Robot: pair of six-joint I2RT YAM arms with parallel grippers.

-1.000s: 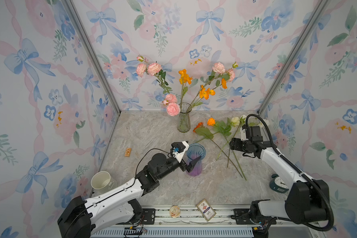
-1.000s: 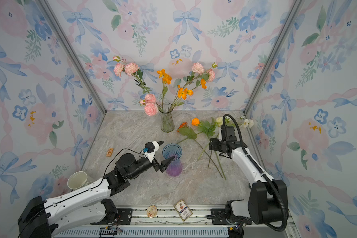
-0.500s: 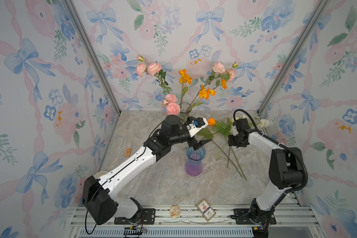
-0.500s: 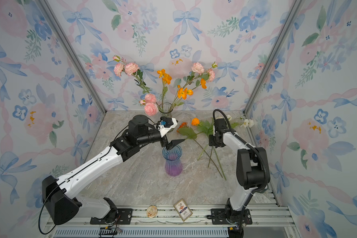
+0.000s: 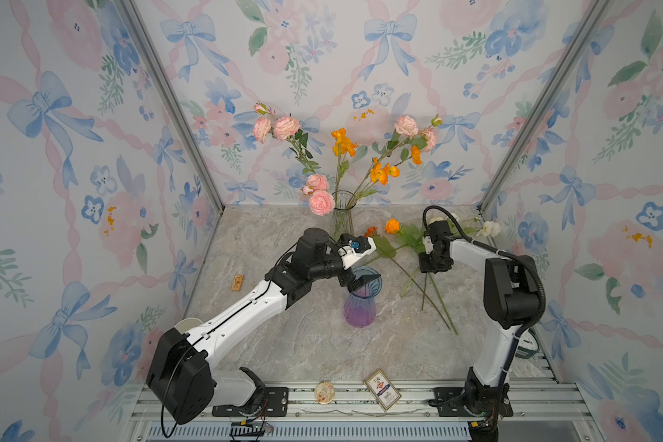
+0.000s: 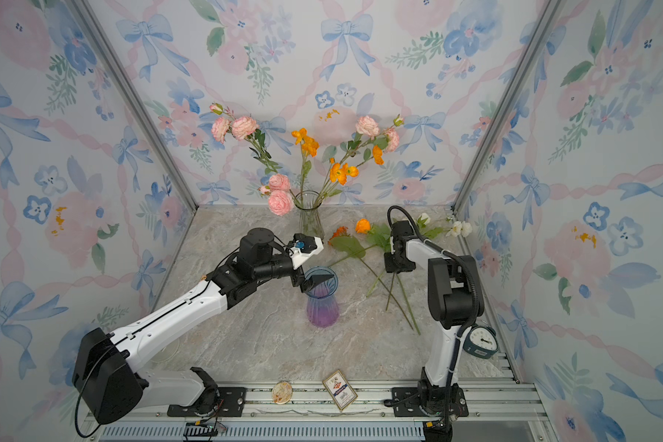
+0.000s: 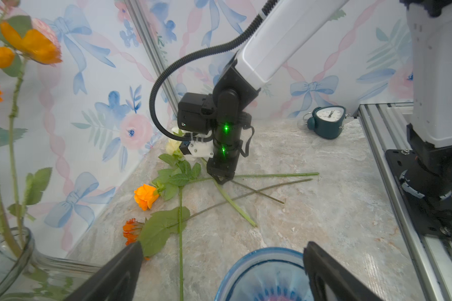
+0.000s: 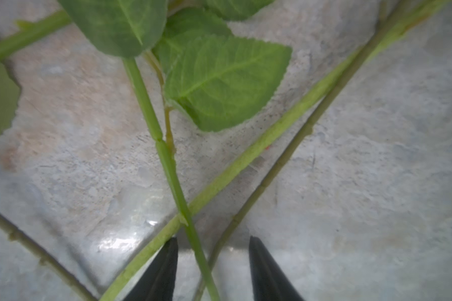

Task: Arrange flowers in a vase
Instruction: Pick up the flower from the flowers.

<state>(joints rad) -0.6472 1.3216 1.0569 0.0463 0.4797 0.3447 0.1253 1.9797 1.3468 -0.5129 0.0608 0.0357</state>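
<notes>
Since a second ago the left arm has shifted a little and still reaches over the blue vase (image 5: 361, 302), while the right arm has folded in and brought its wrist down onto the loose stems.

Nearest to me, in front of the blue vase, a card box (image 5: 382, 389) and a small round disc (image 5: 324, 391) lie on the metal rail. The blue vase stands upright on the marble table (image 5: 284, 352). The left gripper (image 5: 363, 264) hangs right over its mouth, fingers spread wide. In the left wrist view one black fingertip sits on either side of the blue rim.

Just right of the blue vase the green stems (image 8: 166, 166) lie crossed on the table. The right gripper (image 7: 221, 180) points straight down at the crossing. Its fingers stand narrow with a gap, two stems running between the tips — I can't see them pinching either.

A little beyond the blue vase and to its right lie the heads: an orange rose (image 5: 392, 225), a ragged orange bloom (image 5: 370, 230), a cream bloom (image 7: 173, 147) and white blooms (image 5: 488, 228) by the wall.

Farthest back, straight behind the blue vase, the clear glass vase (image 5: 341, 218) holds pink blooms (image 5: 321, 202) and orange poppies (image 5: 381, 172) — fanned out.
</notes>
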